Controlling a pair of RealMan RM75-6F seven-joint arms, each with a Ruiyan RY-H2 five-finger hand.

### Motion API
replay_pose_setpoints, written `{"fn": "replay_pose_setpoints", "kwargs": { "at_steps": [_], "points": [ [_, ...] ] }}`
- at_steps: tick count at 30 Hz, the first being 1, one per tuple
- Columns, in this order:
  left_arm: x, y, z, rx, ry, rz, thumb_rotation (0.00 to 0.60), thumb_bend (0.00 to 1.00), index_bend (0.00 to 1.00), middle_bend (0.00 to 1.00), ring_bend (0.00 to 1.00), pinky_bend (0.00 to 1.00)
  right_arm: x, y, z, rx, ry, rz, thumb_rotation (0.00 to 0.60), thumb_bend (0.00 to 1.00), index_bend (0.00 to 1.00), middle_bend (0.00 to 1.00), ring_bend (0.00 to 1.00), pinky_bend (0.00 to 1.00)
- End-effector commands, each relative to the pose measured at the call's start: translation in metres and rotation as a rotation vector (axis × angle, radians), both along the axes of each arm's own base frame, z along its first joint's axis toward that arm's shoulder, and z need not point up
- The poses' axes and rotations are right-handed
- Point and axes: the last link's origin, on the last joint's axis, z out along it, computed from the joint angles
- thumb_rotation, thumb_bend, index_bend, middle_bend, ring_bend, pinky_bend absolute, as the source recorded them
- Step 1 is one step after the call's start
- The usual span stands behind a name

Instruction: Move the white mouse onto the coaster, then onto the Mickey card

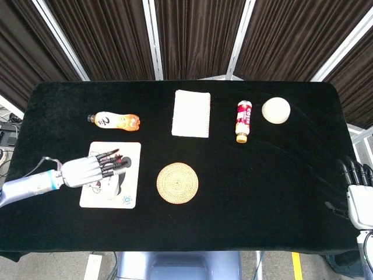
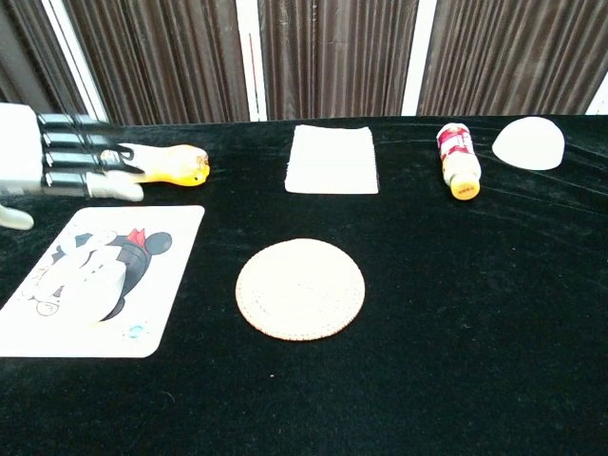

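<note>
above the mickey card (image 1: 111, 175) hangs the left hand (image 1: 87, 169), its fingers (image 1: 111, 161) stretched out and spread, holding nothing; in the chest view the same left hand (image 2: 43, 157) sits high at the left edge, well off the card (image 2: 95, 280), fingers (image 2: 90, 166) straight and apart, pointing toward the middle of the table; just beyond those fingertips lies an orange drink bottle (image 1: 113, 121) on its side, partly hidden behind them in the chest view (image 2: 166, 163); to the right of the hand, past the card's edge, rests the round woven coaster (image 1: 177, 183), bare on the black tablecloth (image 1: 262, 175), also seen in the chest view (image 2: 300, 289); further from the hand, toward the back of the table, lies a white folded cloth (image 1: 191, 113), and beyond that a small red-and-white bottle (image 1: 243, 121) with a yellow cap, on its side; the white mouse (image 1: 275, 110) sits at the far corner, well apart from the left hand, just right of the small bottle, touching neither coaster nor card; in the chest view the mouse (image 2: 528, 142) shows as a pale dome; the right hand (image 1: 356, 186) stands at the right edge of the table, fingers pointing level forward; whether they are apart or together, i cannot tell.
</note>
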Motion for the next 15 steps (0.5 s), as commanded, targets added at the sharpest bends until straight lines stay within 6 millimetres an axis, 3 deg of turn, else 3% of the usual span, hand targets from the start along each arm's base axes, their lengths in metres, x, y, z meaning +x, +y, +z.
{"fn": "replay_pose_setpoints", "kwargs": {
  "at_steps": [1,7,9,13,15],
  "points": [
    [-0.009,-0.015,0.033,0.162,-0.232,0.142,0.600,0.02,0.00,0.00,0.00,0.00,0.002,0.001,0.000,0.005,-0.006,0.014,0.600,0.00,0.00,0.00,0.00,0.00],
    [-0.025,-0.059,0.040,0.290,-0.475,0.439,0.600,0.01,0.00,0.00,0.00,0.00,0.006,0.003,0.004,0.006,-0.029,0.043,0.600,0.00,0.00,0.00,0.00,0.00],
    [-0.028,-0.085,0.040,0.305,-0.596,0.601,0.600,0.01,0.00,0.00,0.00,0.00,0.007,0.004,0.006,0.005,-0.043,0.053,0.600,0.00,0.00,0.00,0.00,0.00],
    [-0.029,-0.128,0.042,0.372,-0.652,0.856,0.600,0.01,0.00,0.00,0.00,0.00,0.008,0.006,0.012,0.004,-0.060,0.069,0.600,0.00,0.00,0.00,0.00,0.00],
    [-0.027,-0.159,0.040,0.431,-0.700,1.000,0.600,0.01,0.00,0.00,0.00,0.00,0.008,0.008,0.015,0.008,-0.061,0.082,0.600,0.00,0.00,0.00,0.00,0.00]
  ]
}}
